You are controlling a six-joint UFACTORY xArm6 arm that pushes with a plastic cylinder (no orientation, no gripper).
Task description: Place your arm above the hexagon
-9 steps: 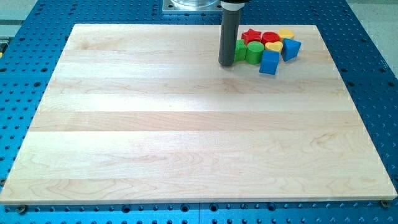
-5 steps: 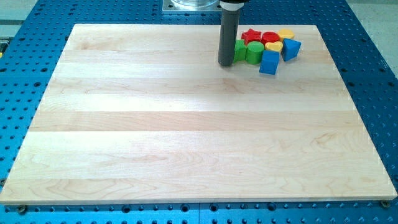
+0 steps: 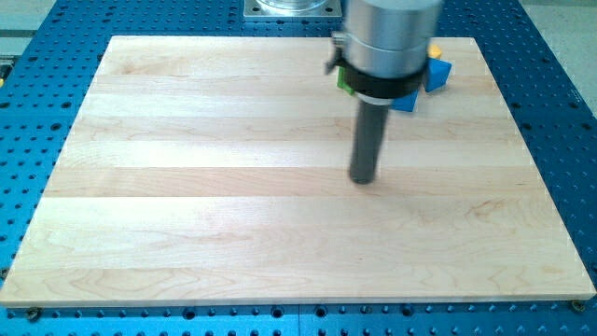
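Rod moving across mid-board, blocks mostly hidden behind my own housing

I'm on a pale wooden board [image 3: 233, 187] sitting on a blue perforated table [image 3: 560, 84], with a metal base plate [image 3: 289, 9] at the view's top edge. Loads of open wood all around: the whole left half and the bottom are free, and every board edge is well away from my tip [image 3: 363, 180], which sits a bit right of centre. No jaws here, just a bare rod holding nothing. The cluster is up near the top right, well apart from my tip. All I can make out is two blue blocks [image 3: 438, 75], a sliver of a green block [image 3: 343, 82] and a bit of a yellow block [image 3: 433, 49]. The hexagon is the yellow one; my silver housing [image 3: 390, 42] covers part of it.
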